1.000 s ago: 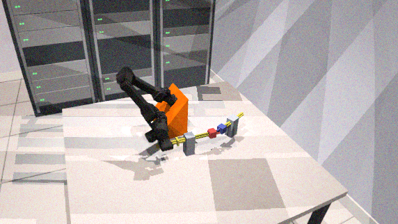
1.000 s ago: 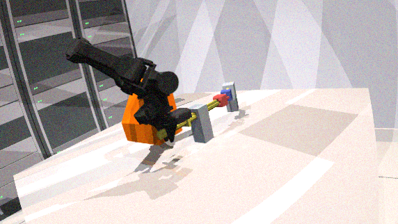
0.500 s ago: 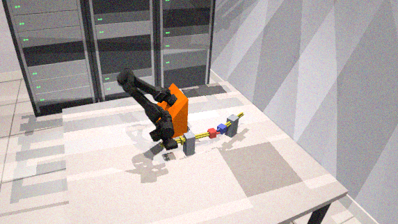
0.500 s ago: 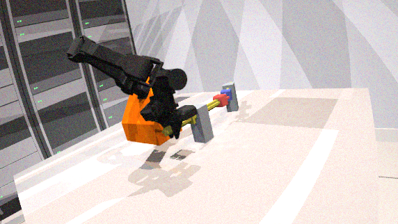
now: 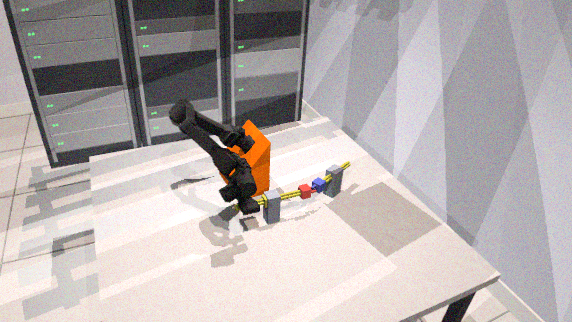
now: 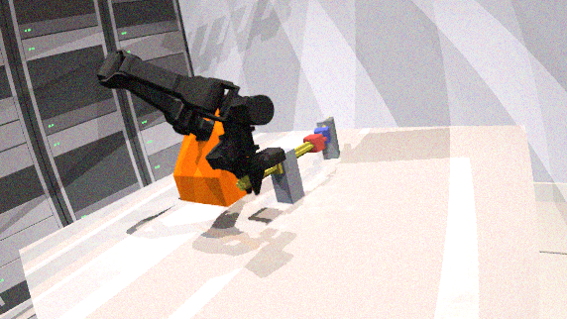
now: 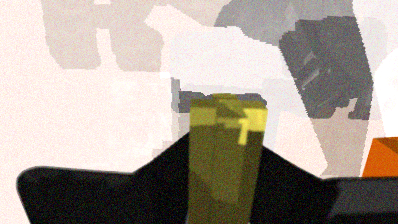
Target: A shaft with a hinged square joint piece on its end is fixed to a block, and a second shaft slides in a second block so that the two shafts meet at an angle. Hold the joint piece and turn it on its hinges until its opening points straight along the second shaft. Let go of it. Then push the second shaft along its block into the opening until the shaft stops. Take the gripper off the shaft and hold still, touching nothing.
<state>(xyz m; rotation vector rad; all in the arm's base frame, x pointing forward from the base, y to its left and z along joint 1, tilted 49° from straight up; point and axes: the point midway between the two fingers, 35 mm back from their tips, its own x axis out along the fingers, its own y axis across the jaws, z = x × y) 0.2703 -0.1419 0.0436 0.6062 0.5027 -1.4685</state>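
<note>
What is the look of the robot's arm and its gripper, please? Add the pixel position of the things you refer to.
The arm (image 5: 202,142) (image 6: 159,81) is matt black all over, with chunky joints and straight links; one thick, rounded cylinder shows near its wrist. The gripper (image 5: 242,206) (image 6: 252,179) (image 7: 215,140) is black too, with two fingers that narrow towards their tips. I can make out no cables or markings on either.

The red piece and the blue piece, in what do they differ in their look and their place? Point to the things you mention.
The red piece (image 5: 304,191) (image 6: 314,143) is red, while the blue piece (image 5: 318,185) (image 6: 323,133) is blue. The red piece sits at the end of the yellow shaft (image 5: 291,196) (image 6: 303,149) that the gripper (image 5: 243,206) (image 6: 250,182) holds; the blue piece is beside the farther grey block (image 5: 334,181) (image 6: 331,141). Both are small, blocky and raised above the table.
</note>
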